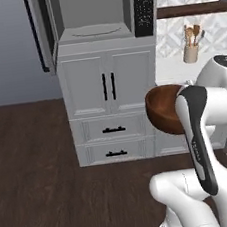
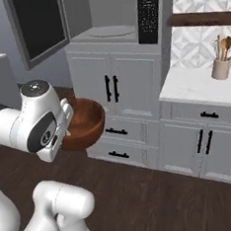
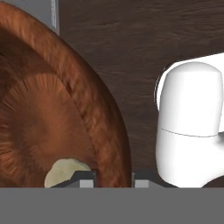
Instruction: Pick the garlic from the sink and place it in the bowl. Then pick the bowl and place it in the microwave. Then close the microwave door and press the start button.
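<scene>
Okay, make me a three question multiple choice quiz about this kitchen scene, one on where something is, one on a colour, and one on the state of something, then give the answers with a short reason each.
1. Where is the garlic?
A. Inside the bowl
B. On the dark wood floor
C. On the white counter

2. What colour are the handles on the cabinet doors under the microwave?
A. Gold
B. Black
C. White

3. How does the microwave door stand?
A. Shut
B. Taken off and lying on the floor
C. Swung open to the left

Answers:
1. A, the hand view shows the cream bulb lying against the bowl's inner wall, by the gripper whose fingers straddle the rim.
2. B, two dark vertical bars show on the grey doors.
3. C, the grey cavity and its turntable are exposed, with the dark window panel hanging out at the side.
</scene>
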{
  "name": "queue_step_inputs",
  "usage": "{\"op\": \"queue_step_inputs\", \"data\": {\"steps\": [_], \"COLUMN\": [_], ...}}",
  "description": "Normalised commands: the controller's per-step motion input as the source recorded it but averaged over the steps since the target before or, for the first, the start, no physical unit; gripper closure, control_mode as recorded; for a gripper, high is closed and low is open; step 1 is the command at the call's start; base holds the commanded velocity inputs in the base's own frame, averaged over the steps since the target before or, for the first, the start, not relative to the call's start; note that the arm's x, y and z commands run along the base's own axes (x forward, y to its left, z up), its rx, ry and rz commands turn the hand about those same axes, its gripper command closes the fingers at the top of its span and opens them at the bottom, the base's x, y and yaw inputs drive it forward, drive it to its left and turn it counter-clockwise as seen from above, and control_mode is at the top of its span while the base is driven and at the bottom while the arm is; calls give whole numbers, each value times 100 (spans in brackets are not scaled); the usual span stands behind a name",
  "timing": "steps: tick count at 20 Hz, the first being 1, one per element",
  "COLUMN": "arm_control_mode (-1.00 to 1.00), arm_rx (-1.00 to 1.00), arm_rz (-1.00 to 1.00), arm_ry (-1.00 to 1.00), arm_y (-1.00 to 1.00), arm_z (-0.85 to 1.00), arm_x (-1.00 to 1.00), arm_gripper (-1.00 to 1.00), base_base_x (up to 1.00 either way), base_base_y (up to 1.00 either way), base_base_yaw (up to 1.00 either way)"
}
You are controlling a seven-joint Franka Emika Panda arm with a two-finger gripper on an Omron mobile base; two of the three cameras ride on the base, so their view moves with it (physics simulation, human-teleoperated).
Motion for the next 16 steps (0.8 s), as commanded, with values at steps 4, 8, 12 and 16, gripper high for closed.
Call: {"op": "queue_step_inputs", "data": {"steps": [4, 8, 12, 16], "arm_control_mode": [100, 100, 100, 100], "arm_rx": [0, 0, 0, 0], "arm_rz": [0, 0, 0, 0], "arm_ry": [0, 0, 0, 0], "arm_y": [0, 0, 0, 0], "arm_z": [0, 0, 0, 0], "arm_x": [0, 0, 0, 0], "arm_gripper": [100, 100, 100, 100], "base_base_x": [99, 79, 48, 53], "base_base_y": [-36, -56, -79, -42], "base_base_yaw": [49, 42, 30, 26]}}
